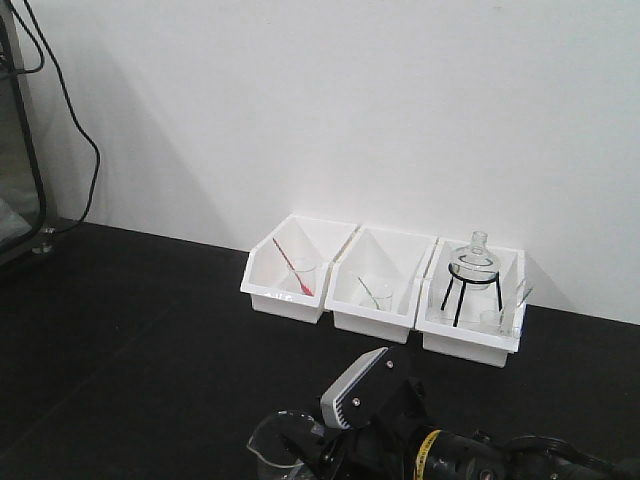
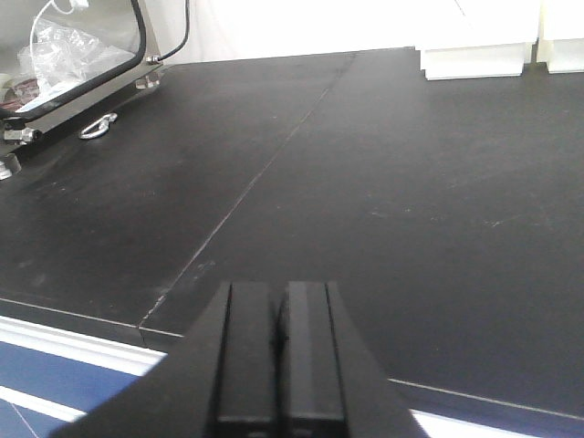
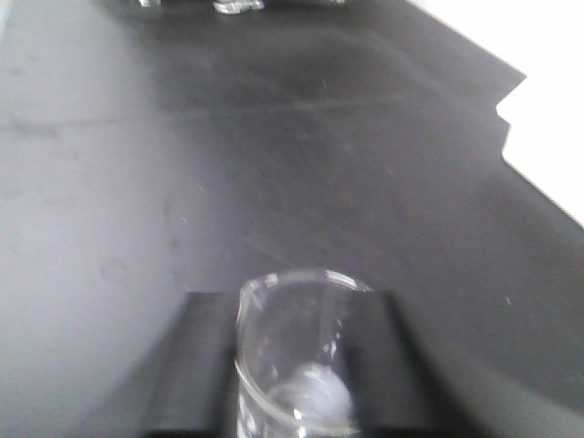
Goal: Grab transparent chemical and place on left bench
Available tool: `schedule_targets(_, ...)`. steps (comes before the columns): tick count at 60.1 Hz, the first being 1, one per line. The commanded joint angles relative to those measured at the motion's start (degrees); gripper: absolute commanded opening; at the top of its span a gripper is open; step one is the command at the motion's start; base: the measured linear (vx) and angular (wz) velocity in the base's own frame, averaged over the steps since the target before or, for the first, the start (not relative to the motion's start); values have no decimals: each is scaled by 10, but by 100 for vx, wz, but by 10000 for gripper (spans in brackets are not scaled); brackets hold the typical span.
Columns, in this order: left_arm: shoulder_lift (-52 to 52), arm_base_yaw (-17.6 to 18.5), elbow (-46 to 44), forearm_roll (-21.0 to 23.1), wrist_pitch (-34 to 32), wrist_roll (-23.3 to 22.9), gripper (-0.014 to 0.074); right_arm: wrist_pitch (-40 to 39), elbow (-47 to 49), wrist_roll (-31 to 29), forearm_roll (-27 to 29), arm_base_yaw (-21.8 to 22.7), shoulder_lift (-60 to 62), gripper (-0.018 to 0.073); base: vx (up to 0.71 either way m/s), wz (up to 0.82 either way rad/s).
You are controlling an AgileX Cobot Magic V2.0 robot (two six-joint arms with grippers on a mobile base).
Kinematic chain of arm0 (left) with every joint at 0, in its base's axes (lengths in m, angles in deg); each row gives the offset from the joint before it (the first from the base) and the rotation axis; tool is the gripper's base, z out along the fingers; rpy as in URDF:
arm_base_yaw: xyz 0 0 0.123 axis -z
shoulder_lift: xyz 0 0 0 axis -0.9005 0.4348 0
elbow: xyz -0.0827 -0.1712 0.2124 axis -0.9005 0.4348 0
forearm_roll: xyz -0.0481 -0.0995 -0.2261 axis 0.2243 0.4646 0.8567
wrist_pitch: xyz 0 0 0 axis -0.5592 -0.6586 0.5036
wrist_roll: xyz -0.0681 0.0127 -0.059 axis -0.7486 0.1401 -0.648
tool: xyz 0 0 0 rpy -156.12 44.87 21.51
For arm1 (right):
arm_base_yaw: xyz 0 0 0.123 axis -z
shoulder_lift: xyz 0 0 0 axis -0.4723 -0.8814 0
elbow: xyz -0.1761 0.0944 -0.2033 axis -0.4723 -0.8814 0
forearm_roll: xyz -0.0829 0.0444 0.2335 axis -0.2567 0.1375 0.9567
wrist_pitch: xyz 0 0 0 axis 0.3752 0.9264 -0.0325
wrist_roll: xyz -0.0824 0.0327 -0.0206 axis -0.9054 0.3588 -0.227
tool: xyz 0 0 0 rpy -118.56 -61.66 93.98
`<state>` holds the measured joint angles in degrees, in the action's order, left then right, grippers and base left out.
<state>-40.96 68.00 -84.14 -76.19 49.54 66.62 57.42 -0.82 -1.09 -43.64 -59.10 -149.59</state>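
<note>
The left bench [image 1: 140, 330] is a matte black worktop against a white wall, with three white bins at its back. In the right bin [image 1: 470, 340], a slim clear pipette [image 1: 522, 296] shows faintly, leaning in a small beaker; it looks like the transparent chemical. My right gripper [image 1: 300, 450] [image 3: 292, 315] hangs low over the bench front, shut on a clear glass beaker [image 3: 297, 365]. A pale blur lies in the beaker's bottom. My left gripper [image 2: 279, 315] is shut on nothing above the bench's near edge.
The left bin [image 1: 290, 275] holds a beaker with a red pipette [image 1: 290, 265]. The middle bin [image 1: 380, 290] holds one with a green pipette [image 1: 370, 293]. A flask on a black tripod [image 1: 470, 275] stands in the right bin. A black cable [image 1: 80, 130] and a framed case [image 1: 15, 170] stand far left.
</note>
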Motion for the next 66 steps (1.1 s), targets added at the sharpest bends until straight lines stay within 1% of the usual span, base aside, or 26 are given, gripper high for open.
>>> schedule_targets(1, -11, 1, 9, 0, -45, -4, -3, -52, 20, 1, 15, 1, 24, 497, 0, 0)
schedule_targets(4, -11, 1, 9, 0, -45, -4, -3, -51, 20, 1, 15, 1, 24, 524, 0, 0)
schedule_targets(8, -11, 1, 9, 0, -45, -4, -3, -39, 20, 5, 15, 4, 32, 534, 0, 0)
schedule_targets(14, -11, 1, 9, 0, -45, -4, -3, 28, 20, 56, 11, 4, 82, 526, 0, 0)
schedule_targets(16, -11, 1, 9, 0, -45, -4, -3, 68, 19, 75, 5, 4, 108, 520, 0, 0)
schedule_targets(18, -11, 1, 9, 0, -45, -4, -3, 94, 15, 80, -3, 4, 137, 512, 0, 0)
schedule_targets(23, -11, 1, 9, 0, -45, -4, -3, 150, -8, 81, -8, 4, 214, 489, 0, 0)
schedule_targets(36, -11, 1, 9, 0, -45, -4, -3, 226, -118, 81, -6, 4, 410, 468, 0, 0)
schedule_targets(48, -11, 1, 9, 0, -45, -4, -3, 259, -193, 81, -6, 4, 571, 468, 0, 0)
schedule_targets(56, -11, 1, 9, 0, -45, -4, -3, 266, -222, 79, -8, 4, 648, 468, 0, 0)
schedule_targets(61, -11, 1, 9, 0, -45, -4, -3, 302, -224, 72, -21, 4, 689, 468, 0, 0)
schedule_targets(66, -11, 1, 9, 0, -45, -4, -3, 340, -227, 72, -21, 4, 722, 468, 0, 0)
